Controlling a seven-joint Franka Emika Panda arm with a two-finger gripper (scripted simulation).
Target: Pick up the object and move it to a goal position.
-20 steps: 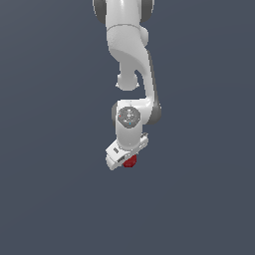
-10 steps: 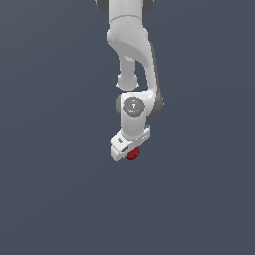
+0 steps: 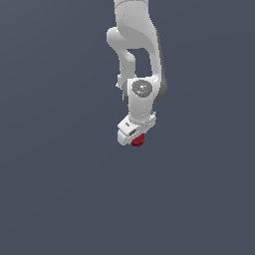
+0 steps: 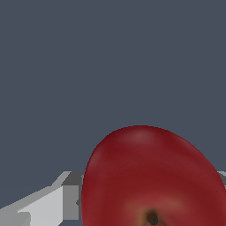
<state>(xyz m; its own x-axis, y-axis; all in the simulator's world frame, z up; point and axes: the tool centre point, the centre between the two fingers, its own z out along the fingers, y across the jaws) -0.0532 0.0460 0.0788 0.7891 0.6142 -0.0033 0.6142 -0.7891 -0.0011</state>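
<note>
Below the white arm [image 3: 137, 60], near the middle of the exterior view, the claw [image 3: 133, 135] points downward and sits tilted, with its lower end leaning toward the exterior view's left. A small dark red fruit [image 3: 138, 141] shows at the tip of the claw, tucked against its underside and partly covered by the white body. Only the lower, rounded part of the fruit peeks out, on the side toward the exterior view's right.

From the wrist view the fruit [image 4: 154, 176] fills much of the picture. It looks smooth and glossy, deep red, with a small dark dimple ringed by a brownish patch near the edge of the frame. A pale grey finger [image 4: 53, 201] of the claw lies right against one flank of the fruit, touching it. A sliver of a second grey part [image 4: 222, 176] shows at the opposite flank, at the border of the picture. So the claw is clenched on the fruit, with the fruit held between its two fingers.

Around the arm and fruit both views show only a flat, even slate-grey surface [image 3: 60, 189], with no edge or shadow to mark where the desk lies. Whether the fruit rests on that surface or hangs above it cannot be told from these pictures.
</note>
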